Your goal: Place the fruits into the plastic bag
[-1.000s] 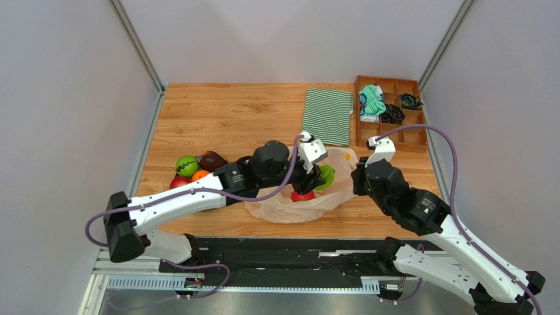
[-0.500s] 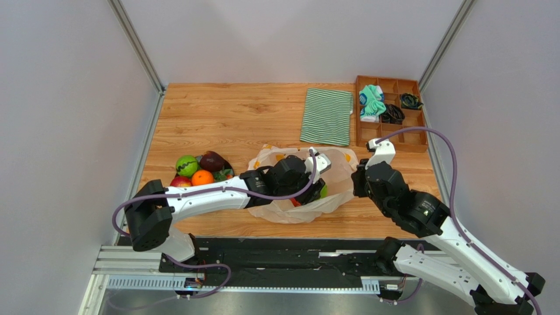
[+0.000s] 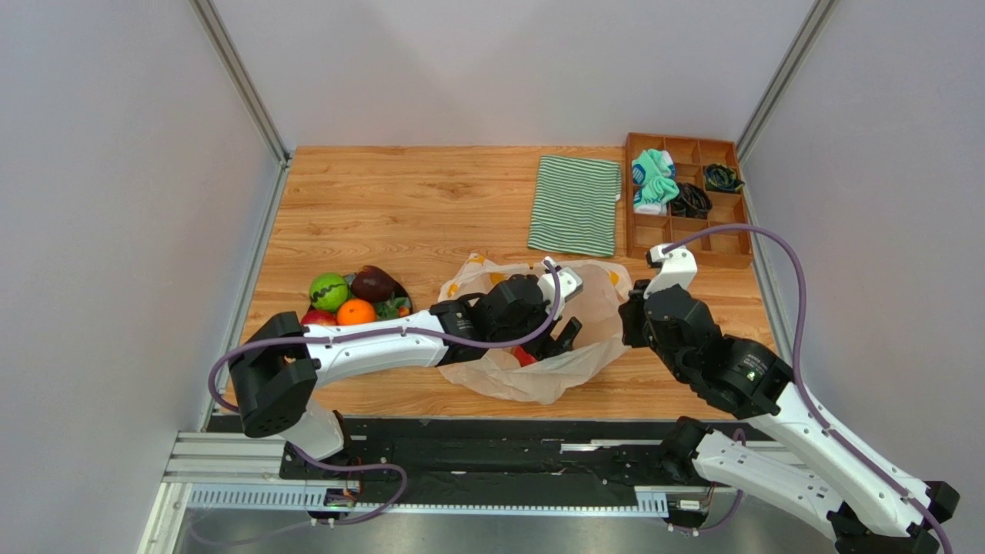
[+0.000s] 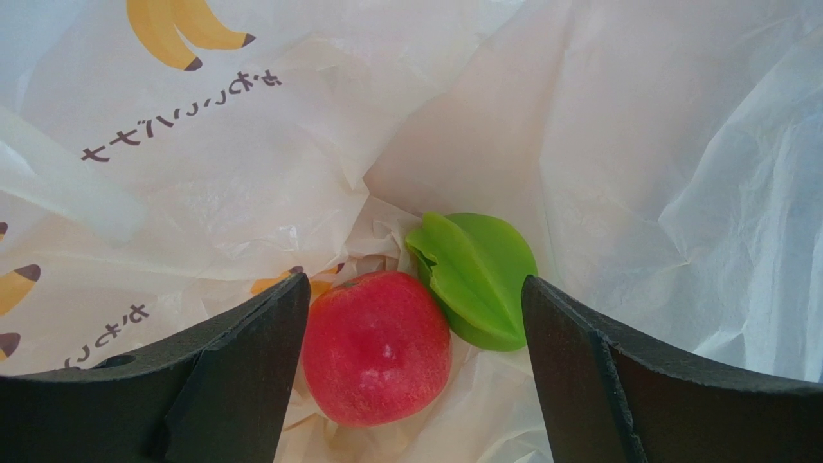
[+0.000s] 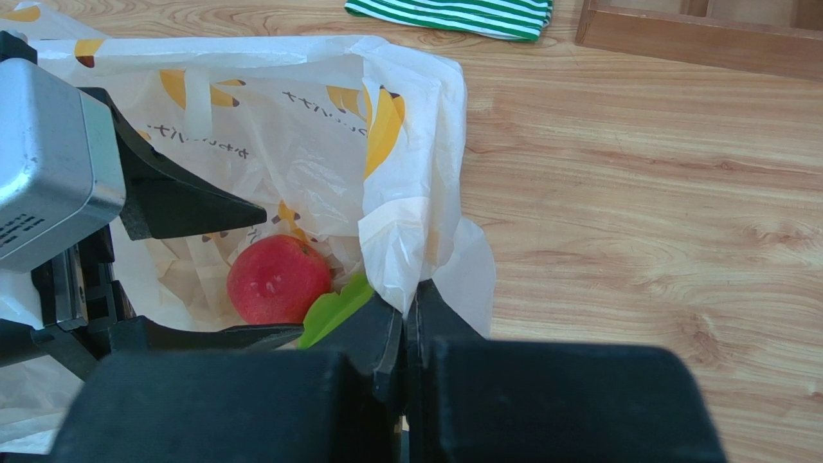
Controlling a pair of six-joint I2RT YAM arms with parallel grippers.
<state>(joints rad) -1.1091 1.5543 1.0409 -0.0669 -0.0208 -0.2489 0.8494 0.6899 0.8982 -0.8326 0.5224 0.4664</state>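
From above, the left arm stretches low rightward, its left gripper half hidden in the crinkly banana-printed plastic bag; the left wrist shows jaws apart over a red apple and ridged green fruit inside; the right wrist shows the right gripper pinching the bag's rim.

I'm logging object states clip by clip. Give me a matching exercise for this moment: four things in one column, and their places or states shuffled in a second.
Things
1. red apple
2. orange
3. left gripper
4. right gripper

Places or states
A. shut on the rim of the plastic bag
B. open, reaching inside the bag
C. outside the bag, to its left in the top view
D. lying in the bag, right beside the green fruit

Pairs: 1-D, 2-C, 3-B, 4-A
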